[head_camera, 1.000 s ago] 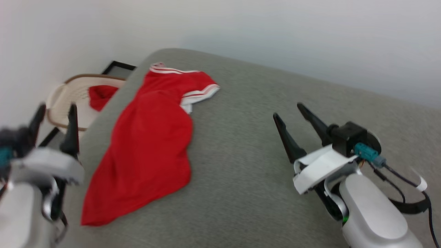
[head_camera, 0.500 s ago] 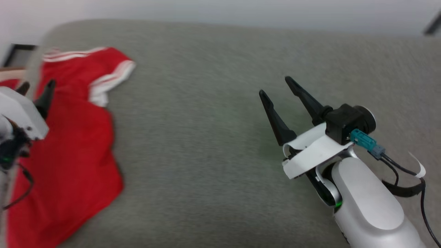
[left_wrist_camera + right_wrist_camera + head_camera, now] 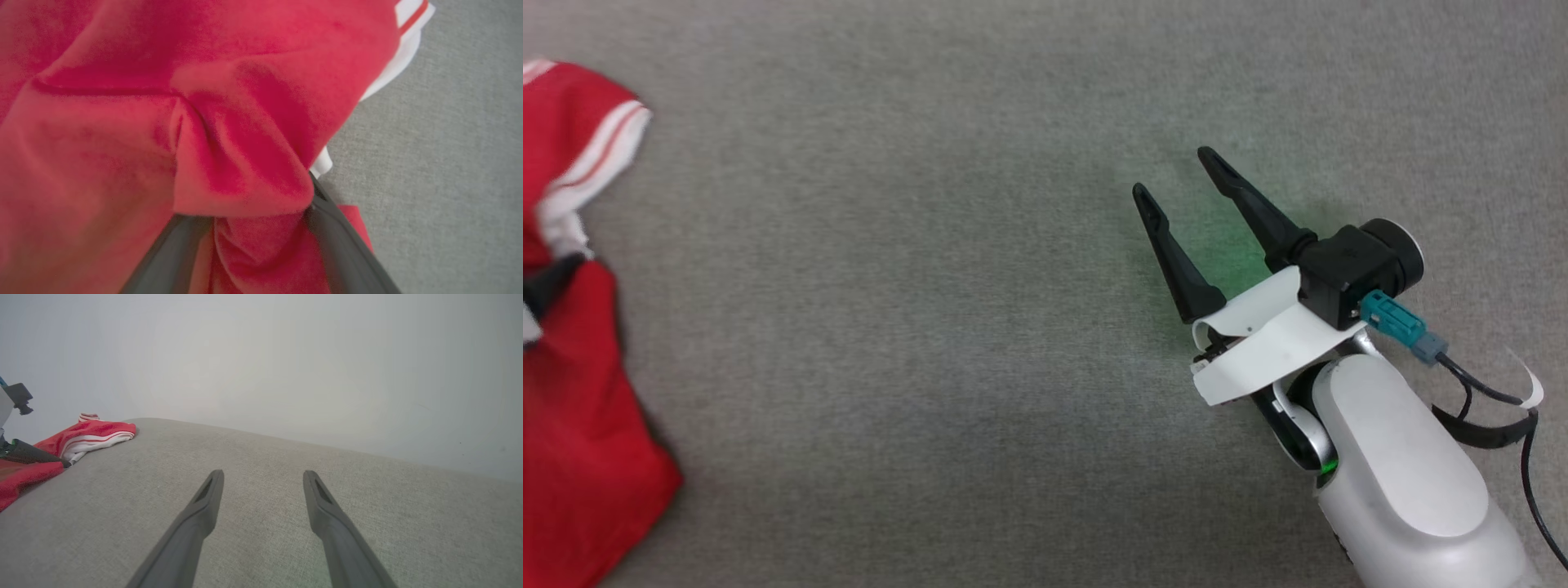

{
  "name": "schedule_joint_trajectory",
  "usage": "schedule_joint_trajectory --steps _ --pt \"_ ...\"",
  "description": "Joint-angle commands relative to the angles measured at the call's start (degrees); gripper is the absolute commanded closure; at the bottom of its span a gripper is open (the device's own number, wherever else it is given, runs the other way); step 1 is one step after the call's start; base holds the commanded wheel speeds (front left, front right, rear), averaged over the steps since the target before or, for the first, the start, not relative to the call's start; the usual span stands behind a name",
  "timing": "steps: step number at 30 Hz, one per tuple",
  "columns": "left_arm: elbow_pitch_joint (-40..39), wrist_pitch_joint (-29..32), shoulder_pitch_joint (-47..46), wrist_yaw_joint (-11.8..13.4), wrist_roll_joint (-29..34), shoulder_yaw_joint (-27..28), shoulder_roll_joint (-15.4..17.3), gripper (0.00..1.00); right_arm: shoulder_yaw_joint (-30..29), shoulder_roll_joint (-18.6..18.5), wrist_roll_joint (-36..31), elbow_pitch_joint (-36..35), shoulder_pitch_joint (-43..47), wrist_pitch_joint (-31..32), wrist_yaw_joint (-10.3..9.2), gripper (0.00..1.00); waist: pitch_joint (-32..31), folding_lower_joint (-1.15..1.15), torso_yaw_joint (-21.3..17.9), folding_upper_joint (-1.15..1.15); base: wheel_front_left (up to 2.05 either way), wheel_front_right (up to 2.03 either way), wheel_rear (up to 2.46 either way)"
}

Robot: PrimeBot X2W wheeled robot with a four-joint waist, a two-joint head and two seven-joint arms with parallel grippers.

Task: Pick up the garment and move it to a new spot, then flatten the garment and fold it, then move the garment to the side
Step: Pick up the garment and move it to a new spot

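The garment (image 3: pixel 572 425) is a bright red jersey with a white-and-red striped sleeve, crumpled at the left edge of the head view. In the left wrist view the garment (image 3: pixel 122 122) is close up. My left gripper (image 3: pixel 245 200) is pushed into it with its jaws wide apart, open, a bunched fold lying between them and hiding the tips. One dark left fingertip (image 3: pixel 551 276) shows against the red cloth. My right gripper (image 3: pixel 1172 172) hovers open and empty over bare grey surface, far right of the garment. The right wrist view has the left gripper and the garment (image 3: pixel 94 435) at far left.
Everything rests on a wide grey fabric surface (image 3: pixel 915 327). In the right wrist view its far edge (image 3: pixel 286 439) curves against a pale wall (image 3: pixel 286 355). The right arm's white forearm and cables (image 3: pixel 1405 490) fill the lower right of the head view.
The head camera has swung right and down, so the garment slid to the picture's left edge. My left gripper came from beside the garment onto it. The right gripper stays open.
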Motion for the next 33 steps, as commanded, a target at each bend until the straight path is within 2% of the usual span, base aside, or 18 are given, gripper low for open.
schedule_joint_trajectory --steps 1,9,11,12,17,21,24,28,30,33 --pt "1.2 0.8 0.7 0.1 -0.4 -1.4 -1.9 0.00 -0.2 0.0 -0.4 -0.5 -0.4 0.2 0.03 0.00 2.8 0.00 -2.3 0.00 0.00 0.00 0.00" --pt "4.5 2.8 2.6 0.1 -4.6 -5.2 -5.0 0.00 0.0 -0.2 -1.4 -3.1 -0.3 2.2 0.03 0.00 3.0 0.00 -1.7 0.00 0.00 0.00 0.00" --pt "4.0 2.3 2.8 0.1 -5.3 -6.1 -5.1 0.59 0.1 -0.3 -1.6 -3.7 -0.2 2.6 0.03 0.00 2.8 0.00 -1.4 0.00 0.00 0.00 0.00" --pt "3.6 1.9 2.8 0.1 -5.7 -6.4 -5.0 1.00 0.2 -0.3 -1.7 -4.0 -0.1 2.9 0.03 0.00 2.7 0.00 -1.2 0.00 0.00 0.00 0.00" --pt "4.1 -5.0 1.3 -0.1 -5.5 -6.8 -3.4 1.00 -0.1 -0.5 -1.5 -4.7 0.6 3.1 0.03 0.00 1.1 0.00 -0.3 0.00 0.00 0.00 0.00" --pt "5.2 -12.4 -1.3 0.1 -5.6 -6.2 -2.3 1.00 -0.7 -0.5 -0.5 -3.5 1.9 2.5 0.03 0.00 -1.7 0.00 0.5 0.00 0.00 0.00 0.00" --pt "4.2 -15.6 -2.6 0.1 -6.0 -6.6 -1.7 1.00 -1.5 -0.5 0.4 -2.4 2.9 1.9 0.03 0.00 -4.4 0.00 1.0 0.00 0.00 0.00 0.00" --pt "-0.1 -15.9 -4.4 0.1 -8.5 -6.9 -1.8 1.00 -3.8 -0.5 1.5 -1.4 5.1 0.9 0.03 0.00 -7.3 0.00 1.8 0.00 0.00 0.00 0.00" --pt "-4.0 -15.1 -4.9 0.1 -11.4 -6.4 -2.7 1.00 -5.3 -0.3 2.1 -1.3 6.3 0.5 0.03 0.00 -8.3 0.00 1.9 0.00 0.00 0.00 0.00" --pt "-11.2 -13.6 -5.9 0.1 -13.8 -7.1 -2.3 1.00 -7.9 0.1 2.5 -1.6 8.3 0.0 0.03 0.00 -9.3 0.00 1.6 0.00 0.00 0.00 0.00"
